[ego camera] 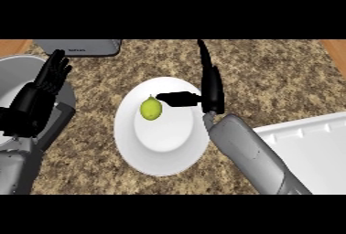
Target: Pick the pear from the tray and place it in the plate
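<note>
A yellow-green pear [151,109] lies on the white plate [162,155] in the middle of the counter, toward the plate's upper left. My right hand [211,87] hovers at the plate's right rim, fingers straight and pointing away, its thumb [178,98] stretched left toward the pear with a small gap between them. The hand is open and holds nothing. The white tray [314,151] sits at the lower right, partly under my right forearm. My left hand [42,89] rests open at the left edge, fingers up.
A grey round pot or bowl [15,75] stands at the far left behind my left hand. A grey appliance [79,46] sits at the top left edge. The counter top is speckled brown stone.
</note>
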`<state>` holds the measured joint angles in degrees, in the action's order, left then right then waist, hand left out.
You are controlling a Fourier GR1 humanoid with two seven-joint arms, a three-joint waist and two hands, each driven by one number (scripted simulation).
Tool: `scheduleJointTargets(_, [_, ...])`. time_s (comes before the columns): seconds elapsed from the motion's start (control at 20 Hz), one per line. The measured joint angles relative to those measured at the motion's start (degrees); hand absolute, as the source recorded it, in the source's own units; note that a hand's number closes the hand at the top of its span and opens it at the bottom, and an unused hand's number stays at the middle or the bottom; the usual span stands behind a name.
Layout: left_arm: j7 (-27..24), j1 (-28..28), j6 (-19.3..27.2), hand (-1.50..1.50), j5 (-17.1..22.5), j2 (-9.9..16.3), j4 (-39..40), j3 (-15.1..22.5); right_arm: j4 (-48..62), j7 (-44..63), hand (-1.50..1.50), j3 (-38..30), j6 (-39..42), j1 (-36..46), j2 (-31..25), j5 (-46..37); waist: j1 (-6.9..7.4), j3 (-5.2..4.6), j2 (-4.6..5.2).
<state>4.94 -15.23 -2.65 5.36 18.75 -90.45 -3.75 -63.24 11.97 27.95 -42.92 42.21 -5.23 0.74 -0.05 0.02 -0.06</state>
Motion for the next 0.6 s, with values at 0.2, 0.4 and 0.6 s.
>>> scheduleJointTargets(0.2, [-0.47, 1.10, 0.04, 0.00, -0.51, -0.84, -0.24, 0.08, -8.18, -3.14, -1.50, -2.97, 3.85, -7.82, -5.44, 1.97, -0.36, 0.00, -0.07])
scheduleJointTargets(0.4, [0.71, 0.74, 0.08, 0.00, -0.87, -0.93, -0.97, -0.22, -14.33, -7.27, -1.50, -6.79, 9.87, -15.21, -11.26, 4.84, -0.44, 0.00, -0.05])
scheduleJointTargets(0.6, [1.07, -0.51, -0.46, 0.00, -1.03, -0.95, -0.26, -0.92, -20.10, -9.17, -1.50, -10.02, 15.14, -21.95, -15.88, 6.31, -0.49, 0.00, -0.03])
